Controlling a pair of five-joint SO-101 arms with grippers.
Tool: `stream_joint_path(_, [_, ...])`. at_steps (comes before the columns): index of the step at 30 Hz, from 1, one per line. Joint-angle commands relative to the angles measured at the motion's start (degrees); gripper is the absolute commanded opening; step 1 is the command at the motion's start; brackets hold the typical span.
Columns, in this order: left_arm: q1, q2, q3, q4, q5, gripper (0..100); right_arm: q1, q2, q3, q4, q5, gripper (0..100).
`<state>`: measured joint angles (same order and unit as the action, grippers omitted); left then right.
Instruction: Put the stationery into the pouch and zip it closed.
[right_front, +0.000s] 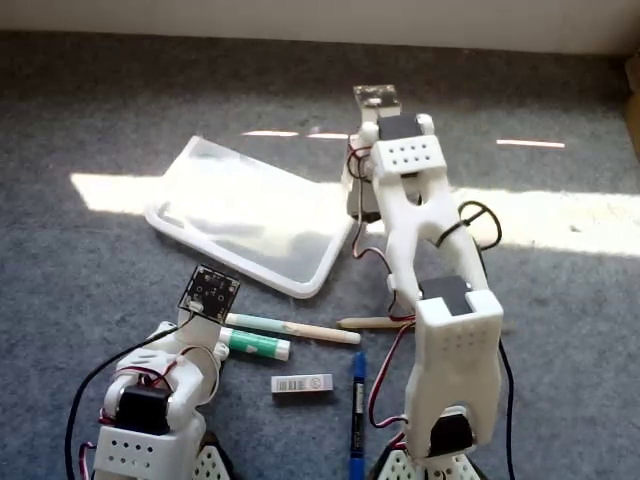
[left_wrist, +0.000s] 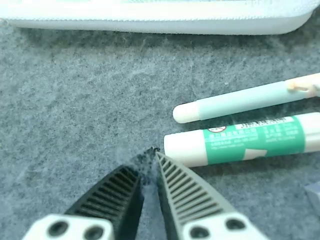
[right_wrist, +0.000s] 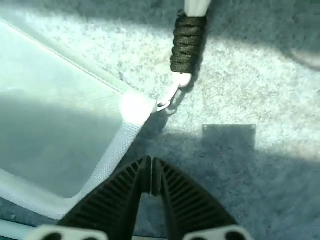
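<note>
**Nothing loaded yet: all stationery still outside the pouch**

Progress: I judge the task to be at its start. The translucent pouch (right_front: 250, 215) lies flat on the table, beyond the stationery and apart from it. Five pieces lie loose on the near side of it. By size, they are:
- a pale blue pen (right_front: 290, 327) with a cream end;
- a dark blue pen (right_front: 357, 415) nearest my bases;
- a wooden stick (right_front: 368, 322), partly hidden by my right arm, which I cannot identify further;
- a green-and-white glue stick (right_front: 255, 344) just beside the pale blue pen;
- a small white eraser (right_front: 302, 383).

End effectors: my left end effector (left_wrist: 150, 154) is closed on nothing, with its tips just beside the glue stick's white end. My right end effector (right_wrist: 151, 165) is also closed and empty. It hovers by a corner of the pouch, near the zipper pull (right_wrist: 167, 100) and its dark wrapped cord (right_wrist: 188, 42). I cannot tell whether the zip is open.

Outstanding: all loading, then the zipping.

Surface and room: the table (right_front: 90, 90) is covered in a grey felt-like fabric, with a band of sunlight across it. A pale wall (right_front: 300, 15) runs along the far edge.
</note>
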<state>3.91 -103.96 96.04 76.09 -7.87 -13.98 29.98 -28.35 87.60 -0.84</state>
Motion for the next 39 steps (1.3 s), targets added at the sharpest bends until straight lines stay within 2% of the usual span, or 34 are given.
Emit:
stream_joint_path(1, [-0.1, -0.1, 1.1, 0.4, 0.7, 1, 2.2, -1.5, -6.7, 1.9, 0.2, 1.5])
stream_joint_path(10, [-0.1, -0.1, 1.1, 0.4, 0.7, 1, 2.8, -1.1, -8.2, -7.3, 0.0, 2.9])
stream_joint_path(12, [-0.1, -0.1, 1.1, 0.4, 0.7, 1, 2.9, -1.0, -8.1, -8.5, -0.5, 7.4])
stream_joint_path(17, [-0.1, -0.1, 1.1, 0.4, 0.7, 1, 2.6, -0.9, -8.1, -8.8, -7.7, 22.4])
stream_joint_path(26, [-0.1, -0.1, 1.1, 0.4, 0.7, 1, 2.2, 7.2, -9.5, -14.0, -7.6, 22.7])
stream_joint_path(32, [-0.1, -0.1, 1.1, 0.4, 0.7, 1, 3.1, 17.2, -19.0, -18.3, -7.6, 13.7])
stream_joint_path(39, [-0.1, -0.1, 1.1, 0.4, 0.7, 1, 3.5, 25.0, -29.9, -16.3, -7.6, 13.5])
